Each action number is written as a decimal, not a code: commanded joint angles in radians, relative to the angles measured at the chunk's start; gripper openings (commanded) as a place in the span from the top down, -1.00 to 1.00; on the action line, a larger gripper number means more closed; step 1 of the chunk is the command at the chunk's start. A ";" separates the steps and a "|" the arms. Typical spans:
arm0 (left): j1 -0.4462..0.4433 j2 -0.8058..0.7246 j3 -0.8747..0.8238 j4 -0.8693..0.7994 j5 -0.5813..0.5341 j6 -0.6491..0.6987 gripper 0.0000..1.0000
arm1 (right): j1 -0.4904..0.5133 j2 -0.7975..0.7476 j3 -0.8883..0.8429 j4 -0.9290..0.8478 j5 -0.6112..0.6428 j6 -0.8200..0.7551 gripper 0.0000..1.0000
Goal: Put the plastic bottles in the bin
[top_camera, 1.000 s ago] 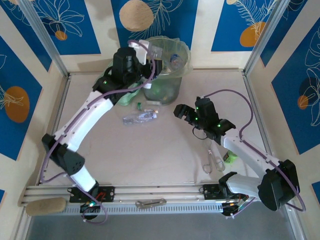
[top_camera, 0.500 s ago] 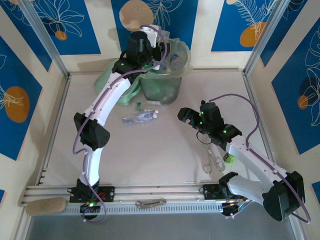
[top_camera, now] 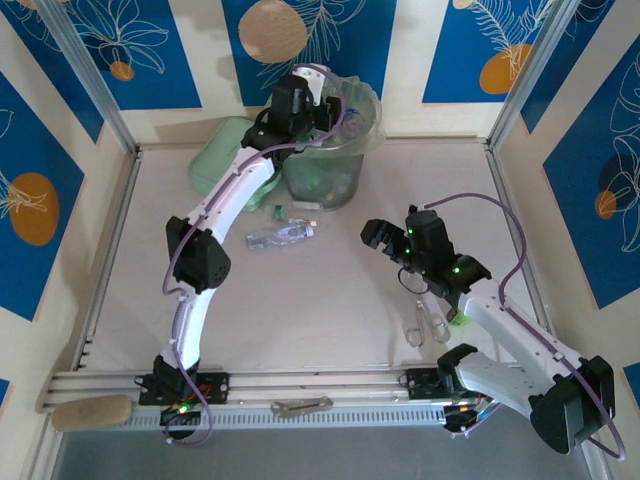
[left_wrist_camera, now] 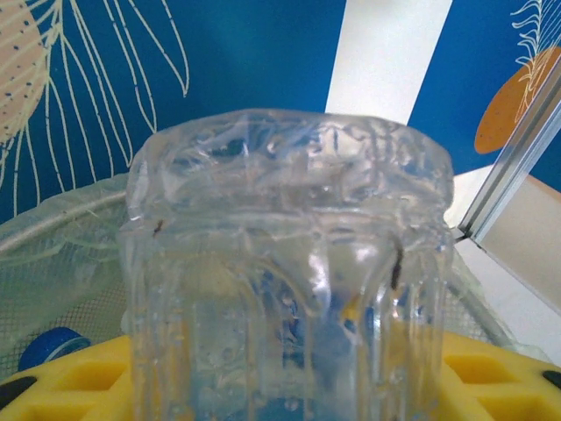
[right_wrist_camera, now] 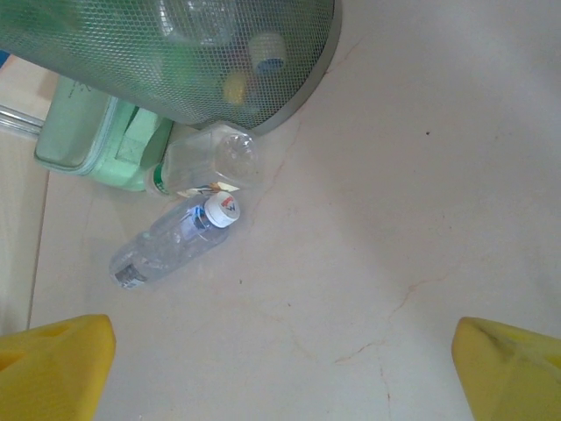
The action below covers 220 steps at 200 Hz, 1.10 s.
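Clear bottle [left_wrist_camera: 289, 289] clamped in left claw [left_wrist_camera: 280, 390], held at mouth of bin [top_camera: 335, 180]. White-capped bottle [right_wrist_camera: 171, 246] and green-capped bottle [right_wrist_camera: 210, 162] lie on table [top_camera: 300, 320] beside bin base. Right claw [right_wrist_camera: 280, 373] spread wide, empty, above table.

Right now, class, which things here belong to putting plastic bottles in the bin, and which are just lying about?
Belong to the job:
bin
held clear bottle, over the bin
white-capped bottle, lying flat
squat bottle, beside the bin's foot

Just lying about:
pale-green lid
metal tongs
lime-green item
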 commanded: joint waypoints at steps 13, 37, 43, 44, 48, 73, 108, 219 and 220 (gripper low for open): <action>0.007 -0.005 0.043 -0.009 -0.012 0.042 -0.08 | -0.006 -0.012 -0.014 -0.005 0.014 0.015 -0.98; 0.006 -0.026 0.043 -0.018 -0.013 0.047 -0.54 | -0.003 -0.008 -0.015 0.001 0.015 0.005 -0.98; 0.006 -0.032 0.043 -0.022 -0.014 0.048 -0.59 | -0.003 -0.007 -0.013 0.002 0.016 0.006 -0.98; 0.006 -0.033 0.043 -0.022 -0.014 0.048 -0.61 | -0.002 -0.007 -0.012 0.002 0.015 0.006 -0.98; 0.006 -0.038 0.043 -0.024 -0.015 0.047 -0.68 | -0.001 -0.005 -0.012 0.003 0.016 0.005 -0.98; 0.005 -0.074 0.043 -0.037 -0.008 0.032 -0.99 | 0.006 0.005 -0.004 0.011 0.014 0.007 -0.98; 0.004 -0.161 0.020 -0.072 0.009 0.008 -0.99 | 0.026 0.043 0.006 0.031 0.006 0.026 -0.98; 0.019 -0.939 -1.106 0.251 -0.136 -0.081 -0.99 | 0.138 0.360 0.174 0.120 -0.036 0.077 -1.00; 0.019 -0.944 -1.118 0.251 -0.139 -0.084 -0.99 | 0.139 0.362 0.176 0.122 -0.036 0.075 -1.00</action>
